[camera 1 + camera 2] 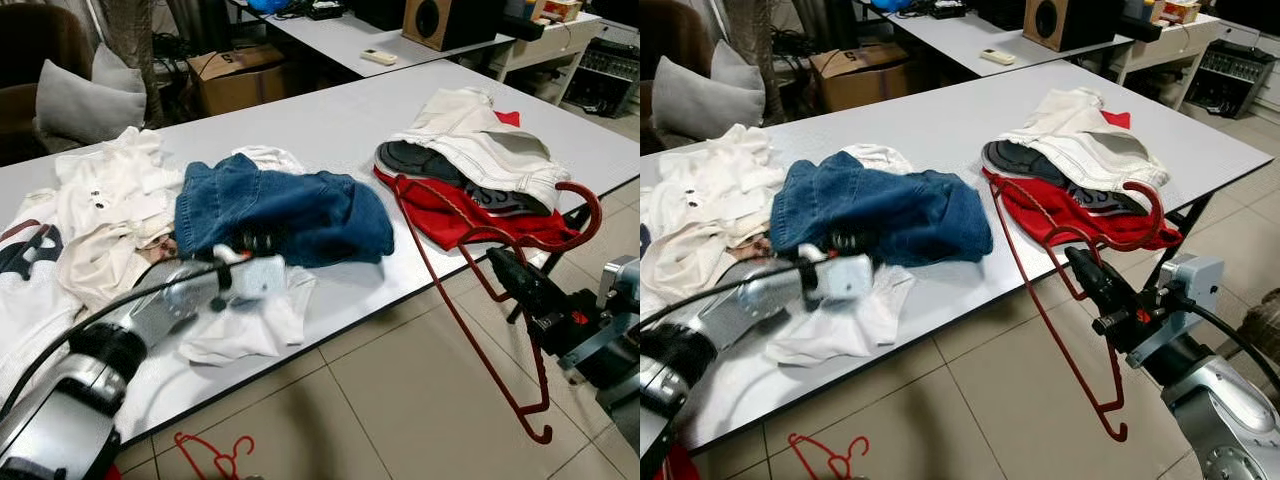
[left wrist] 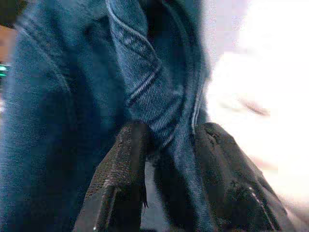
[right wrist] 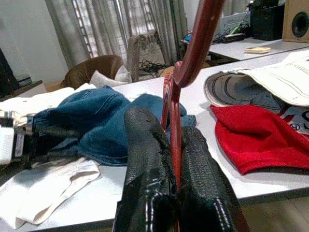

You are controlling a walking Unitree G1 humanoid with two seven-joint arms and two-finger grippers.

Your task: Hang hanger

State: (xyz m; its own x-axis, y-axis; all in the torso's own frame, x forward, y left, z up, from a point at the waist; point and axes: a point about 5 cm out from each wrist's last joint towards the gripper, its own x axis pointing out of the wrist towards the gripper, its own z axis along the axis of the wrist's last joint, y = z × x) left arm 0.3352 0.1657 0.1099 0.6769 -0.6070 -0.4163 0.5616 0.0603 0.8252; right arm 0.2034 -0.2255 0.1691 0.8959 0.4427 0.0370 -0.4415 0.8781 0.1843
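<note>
Currently the right gripper (image 1: 1087,268) pinches the red hanger (image 1: 1040,290) near its neck, holding it off the table edge (image 1: 970,310), ready for a garment. Left gripper (image 2: 166,159) closes on a fold of the blue jeans (image 1: 290,215), probably to lift them.

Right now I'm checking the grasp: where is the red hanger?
The red hanger is clamped in the right gripper off the table's near edge, on the robot's right, its hook beside the red garment.
</note>
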